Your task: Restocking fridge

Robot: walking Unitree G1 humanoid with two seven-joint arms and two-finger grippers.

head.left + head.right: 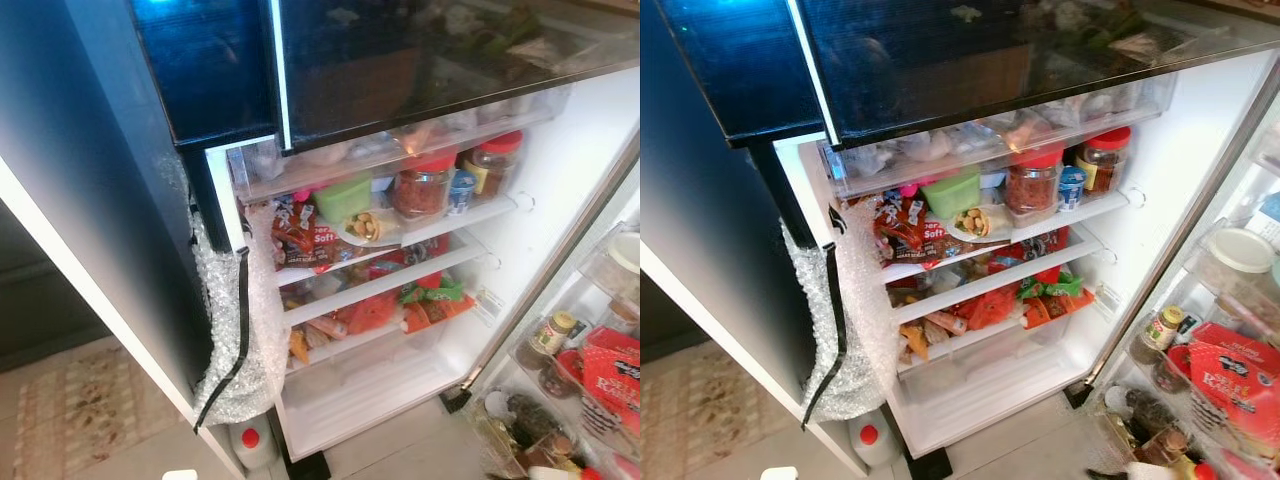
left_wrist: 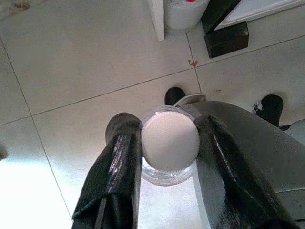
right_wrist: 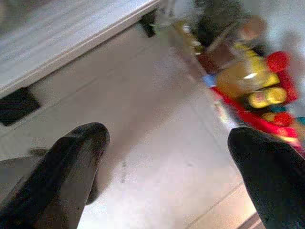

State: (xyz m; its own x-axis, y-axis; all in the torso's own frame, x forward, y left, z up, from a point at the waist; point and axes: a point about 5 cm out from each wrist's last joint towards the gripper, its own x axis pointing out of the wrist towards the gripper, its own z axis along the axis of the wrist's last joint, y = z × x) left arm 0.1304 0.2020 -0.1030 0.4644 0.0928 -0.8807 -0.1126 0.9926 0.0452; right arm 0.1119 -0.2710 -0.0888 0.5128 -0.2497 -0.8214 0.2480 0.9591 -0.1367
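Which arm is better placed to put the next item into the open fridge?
Left, probably: the left gripper is already shut on a white-capped bottle above the floor. The right gripper hangs open and empty.

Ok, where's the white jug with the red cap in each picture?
Left eye view: the jug stands on the floor at the bottom edge, under the bubble wrap.
Right eye view: same spot, bottom edge.
Left wrist view: at the top edge, beyond the left end effector gripping a bottle.
Right wrist view: I can't pick it out.
Shared landmark: the black fridge foot next to the jug.
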